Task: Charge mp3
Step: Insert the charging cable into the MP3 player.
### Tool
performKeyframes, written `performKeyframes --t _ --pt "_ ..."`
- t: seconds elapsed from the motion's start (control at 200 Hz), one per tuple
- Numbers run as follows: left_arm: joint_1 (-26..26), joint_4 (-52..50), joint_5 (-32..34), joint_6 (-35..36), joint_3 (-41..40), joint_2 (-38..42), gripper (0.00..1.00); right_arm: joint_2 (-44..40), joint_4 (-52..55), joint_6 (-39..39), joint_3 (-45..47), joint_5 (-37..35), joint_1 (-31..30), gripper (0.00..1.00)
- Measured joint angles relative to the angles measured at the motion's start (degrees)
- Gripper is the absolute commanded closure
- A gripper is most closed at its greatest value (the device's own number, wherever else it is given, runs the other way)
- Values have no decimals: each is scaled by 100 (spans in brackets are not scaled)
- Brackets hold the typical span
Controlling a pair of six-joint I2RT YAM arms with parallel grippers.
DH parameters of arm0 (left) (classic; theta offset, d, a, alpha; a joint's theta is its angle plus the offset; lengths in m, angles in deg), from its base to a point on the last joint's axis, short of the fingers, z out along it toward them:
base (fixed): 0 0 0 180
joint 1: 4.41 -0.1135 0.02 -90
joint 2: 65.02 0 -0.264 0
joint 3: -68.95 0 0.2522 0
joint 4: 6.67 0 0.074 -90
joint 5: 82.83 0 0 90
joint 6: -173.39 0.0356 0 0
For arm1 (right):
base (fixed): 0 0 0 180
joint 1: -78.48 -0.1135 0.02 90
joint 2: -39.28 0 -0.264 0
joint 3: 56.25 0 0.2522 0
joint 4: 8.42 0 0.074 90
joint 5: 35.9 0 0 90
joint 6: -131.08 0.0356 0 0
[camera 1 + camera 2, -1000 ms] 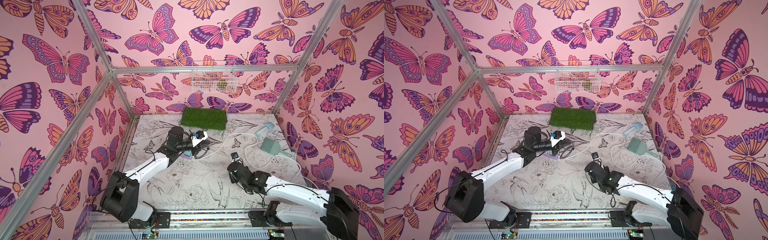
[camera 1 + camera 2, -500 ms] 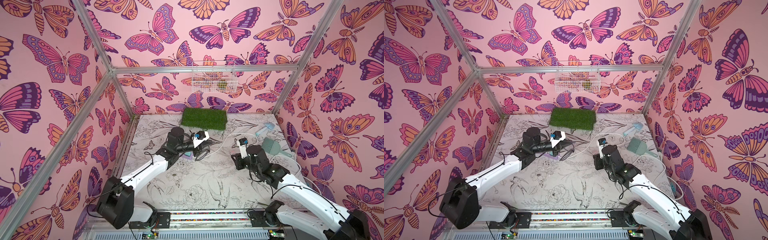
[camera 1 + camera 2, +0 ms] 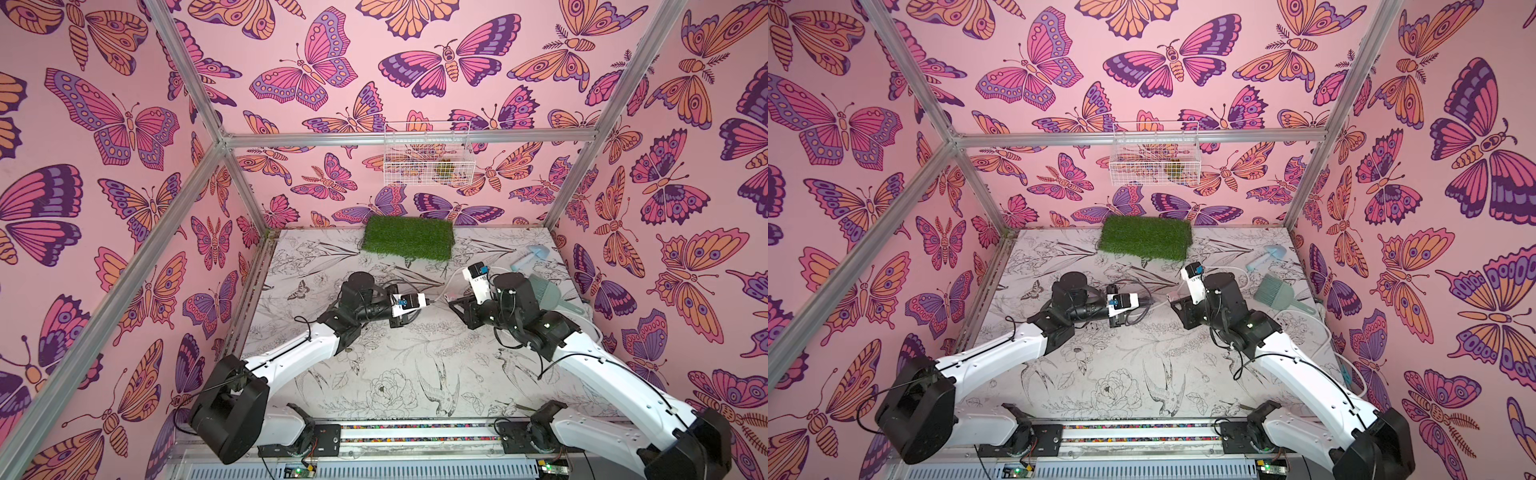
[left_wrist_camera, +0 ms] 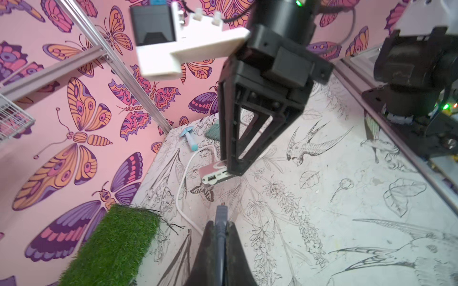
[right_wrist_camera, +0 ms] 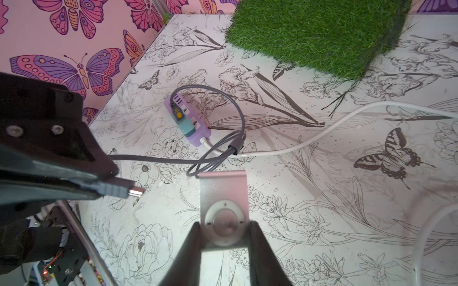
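Arms face inward, plug (image 5: 124,190) opposite mp3 (image 5: 224,215).

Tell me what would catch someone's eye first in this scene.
Probably the two arms meeting mid-table: the right gripper holds a pink mp3 player above the table, and the left gripper pinches a grey cable plug aimed toward it, not yet inserted. Behind them a green turf mat lies at the back wall, and a purple power strip lies on the floral tabletop.

No legible txt or nos; wrist cam label too blurry.
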State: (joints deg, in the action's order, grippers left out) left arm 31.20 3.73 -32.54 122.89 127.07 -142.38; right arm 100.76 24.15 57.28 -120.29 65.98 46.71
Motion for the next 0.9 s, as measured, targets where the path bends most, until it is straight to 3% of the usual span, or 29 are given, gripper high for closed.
performKeyframes --t 0.355,0.901 --pt "157 48 313 1423 -46 4 100 251 1010 2 -627 452 144 71" --pt "682 186 841 2664 -125 118 100 813 2573 -258 -1808 997 229 72"
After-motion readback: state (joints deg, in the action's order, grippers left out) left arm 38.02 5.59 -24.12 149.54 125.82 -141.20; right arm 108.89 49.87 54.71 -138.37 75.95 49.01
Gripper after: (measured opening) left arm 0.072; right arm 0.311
